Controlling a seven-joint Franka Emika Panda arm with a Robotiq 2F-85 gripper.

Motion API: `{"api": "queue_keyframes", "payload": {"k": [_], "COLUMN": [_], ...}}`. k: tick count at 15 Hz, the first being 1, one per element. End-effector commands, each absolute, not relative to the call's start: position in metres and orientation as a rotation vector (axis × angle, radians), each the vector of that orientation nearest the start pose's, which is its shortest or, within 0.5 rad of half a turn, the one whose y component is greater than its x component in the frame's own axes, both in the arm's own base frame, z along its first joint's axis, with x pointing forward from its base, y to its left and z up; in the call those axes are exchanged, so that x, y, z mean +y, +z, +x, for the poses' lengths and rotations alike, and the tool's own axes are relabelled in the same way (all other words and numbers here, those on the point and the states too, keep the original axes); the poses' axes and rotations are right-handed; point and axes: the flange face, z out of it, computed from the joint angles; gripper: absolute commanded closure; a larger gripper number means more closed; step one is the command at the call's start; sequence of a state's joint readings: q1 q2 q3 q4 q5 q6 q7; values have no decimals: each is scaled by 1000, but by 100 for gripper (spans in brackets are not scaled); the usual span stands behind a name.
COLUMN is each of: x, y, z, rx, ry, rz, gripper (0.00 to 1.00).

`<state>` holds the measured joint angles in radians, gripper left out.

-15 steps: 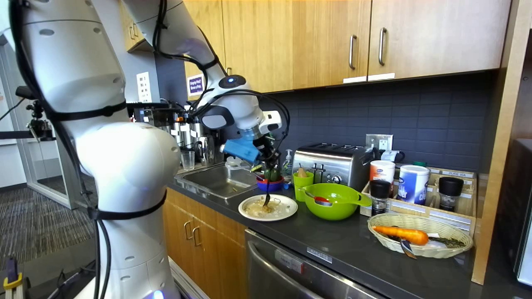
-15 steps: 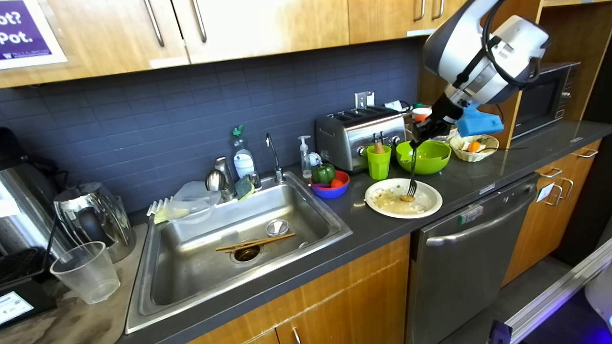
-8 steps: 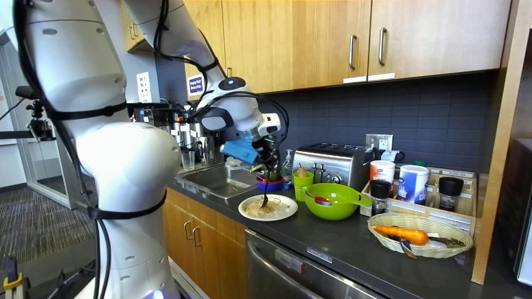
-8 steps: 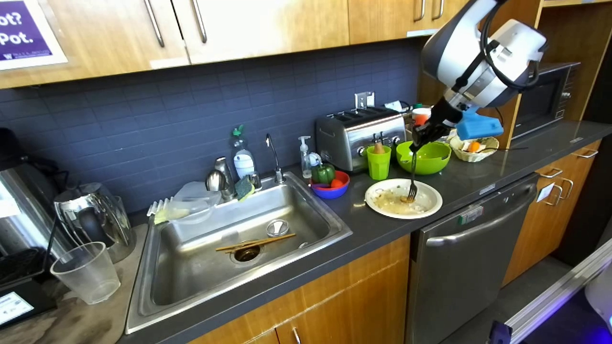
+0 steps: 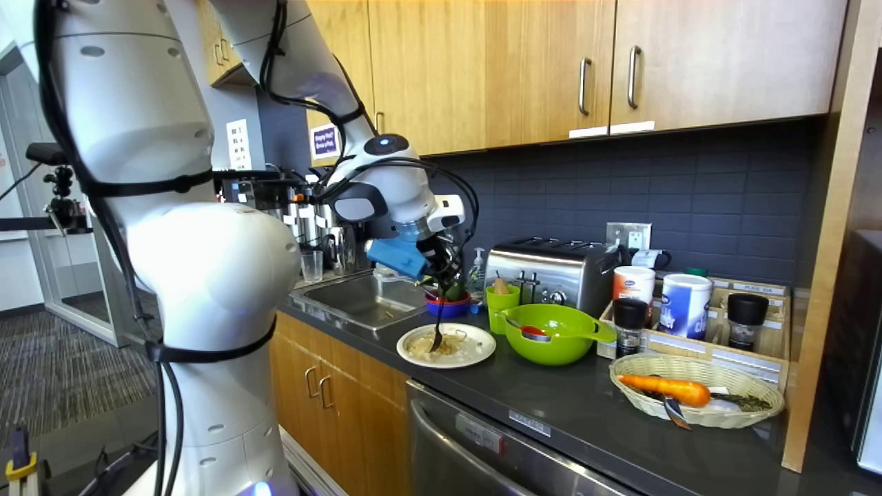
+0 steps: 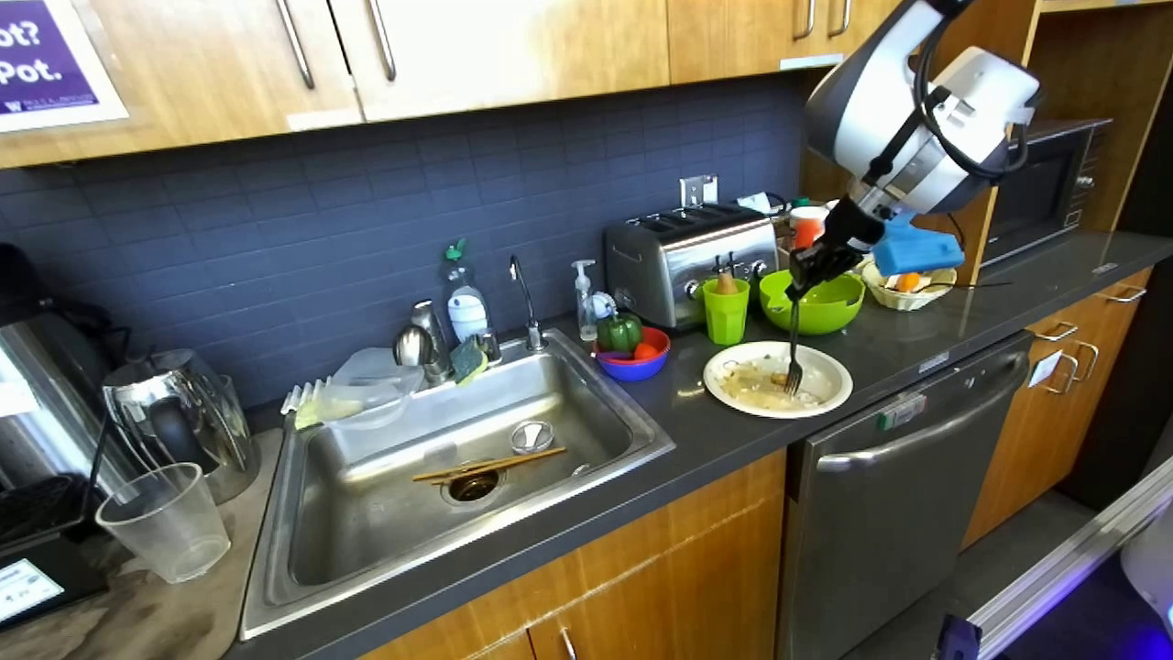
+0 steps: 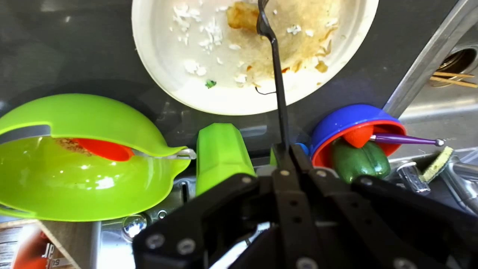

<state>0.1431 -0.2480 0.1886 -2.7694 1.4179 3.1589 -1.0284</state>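
Clamping the fork (image 7: 278,78), the gripper (image 7: 287,149) is poising its tines beside food (image 7: 239,15) inside the plate's rim (image 7: 231,107), likely needing steady aim next.

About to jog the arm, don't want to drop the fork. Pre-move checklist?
1. Gripper shut on fork: ok, handle is pinched.
2. Fork over white plate: ok, tines lie within the rim.
3. Tines touching plate: cannot tell from both exterior views.
4. Browned food piece speared: cannot tell; it lies by the fork's lower end.
5. Whole fork visible in wrist view: not ok, it runs off the top edge.
6. Plate wholly on counter: ok.
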Motion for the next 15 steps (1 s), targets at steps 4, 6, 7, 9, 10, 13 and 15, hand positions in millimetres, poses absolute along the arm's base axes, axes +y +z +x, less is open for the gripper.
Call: {"api": "queue_keyframes", "payload": {"k": [4,6,7,9,10,13,15], "x": [34,34,34,33,32,31,30], "y": [325,328,328,331,333,338,342], "z": [372,372,371,371,369,368,367], "rx": [100,99,101,105,105,110,113], "ry": [-912,-923,-926,-935,-945,-970,-989], "rz": [-2848,-2845,-2845,-2841,-2838,-2838,-2833], "gripper": [99,99,99,99,99,99,99]}}
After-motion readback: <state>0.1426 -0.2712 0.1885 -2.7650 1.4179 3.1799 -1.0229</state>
